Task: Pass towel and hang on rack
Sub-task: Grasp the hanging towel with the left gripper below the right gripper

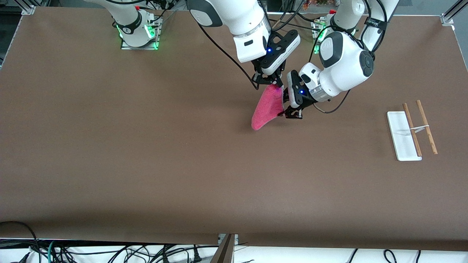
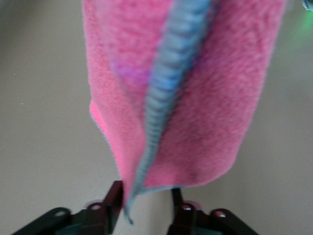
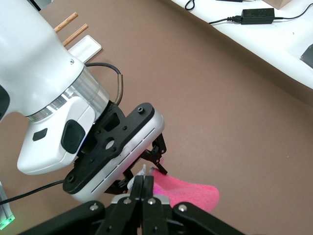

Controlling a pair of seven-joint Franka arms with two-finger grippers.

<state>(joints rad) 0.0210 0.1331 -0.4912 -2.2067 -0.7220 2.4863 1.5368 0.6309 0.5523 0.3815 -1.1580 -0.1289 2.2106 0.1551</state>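
Observation:
The towel [image 1: 267, 107] hangs pink side out over the middle of the table, its grey trim [image 2: 164, 88] running down the fold. My right gripper [image 1: 272, 84] is shut on the towel's top corner and holds it up; in the right wrist view its fingers [image 3: 144, 178] are pressed together on the cloth [image 3: 190, 196]. My left gripper [image 1: 284, 106] is open beside the hanging towel, and the cloth's edge [image 2: 195, 98] lies between its two fingers [image 2: 112, 200]. The rack [image 1: 412, 129] stands toward the left arm's end of the table.
The rack's white base [image 1: 400, 135] and its two wooden rods [image 1: 426, 126] are well apart from both grippers. The rack also shows in the right wrist view [image 3: 73, 29]. Cables and a power brick [image 3: 254, 14] lie off the table's edge.

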